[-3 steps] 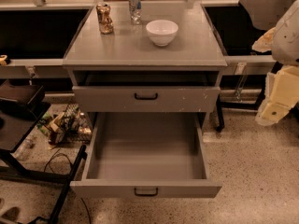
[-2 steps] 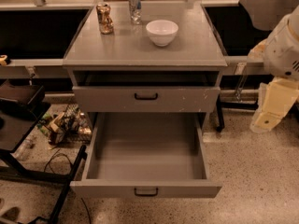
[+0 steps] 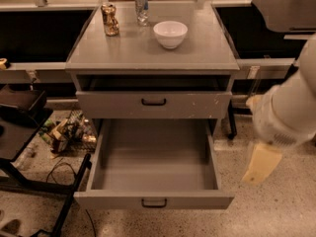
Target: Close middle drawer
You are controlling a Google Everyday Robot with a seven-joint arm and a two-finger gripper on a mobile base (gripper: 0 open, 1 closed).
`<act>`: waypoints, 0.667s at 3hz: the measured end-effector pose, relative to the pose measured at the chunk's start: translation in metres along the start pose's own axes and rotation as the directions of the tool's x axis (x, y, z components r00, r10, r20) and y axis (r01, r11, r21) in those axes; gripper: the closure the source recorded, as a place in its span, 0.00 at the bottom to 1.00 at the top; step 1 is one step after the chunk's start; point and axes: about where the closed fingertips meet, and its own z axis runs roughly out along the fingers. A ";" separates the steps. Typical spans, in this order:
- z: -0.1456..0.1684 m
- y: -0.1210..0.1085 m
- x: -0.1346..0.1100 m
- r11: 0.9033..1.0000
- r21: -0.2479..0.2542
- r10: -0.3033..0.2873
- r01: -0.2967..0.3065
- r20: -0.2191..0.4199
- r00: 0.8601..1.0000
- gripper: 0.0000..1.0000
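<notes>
Lower now — tool [image 3: 261,163] beside middle drawer [image 3: 154,157]

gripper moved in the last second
Yes. The gripper has dropped down and leftward, from level with the upper drawer front to beside the open middle drawer.

High front view, gripper [image 3: 261,163] at right

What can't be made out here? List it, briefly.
Camera view:
- Claw, right of the middle drawer: top hidden behind the arm.
- Arm: cut off by the right edge.
- Upper drawer inside: hidden under the tabletop.
- Can label: too small to read.
</notes>
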 end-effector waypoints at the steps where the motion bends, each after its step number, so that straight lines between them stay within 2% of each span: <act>1: 0.069 0.040 0.015 0.999 -0.038 0.029 -0.028 0.020 0.999 0.00; 2: 0.143 0.077 0.038 0.995 -0.078 0.063 -0.062 0.020 0.998 0.00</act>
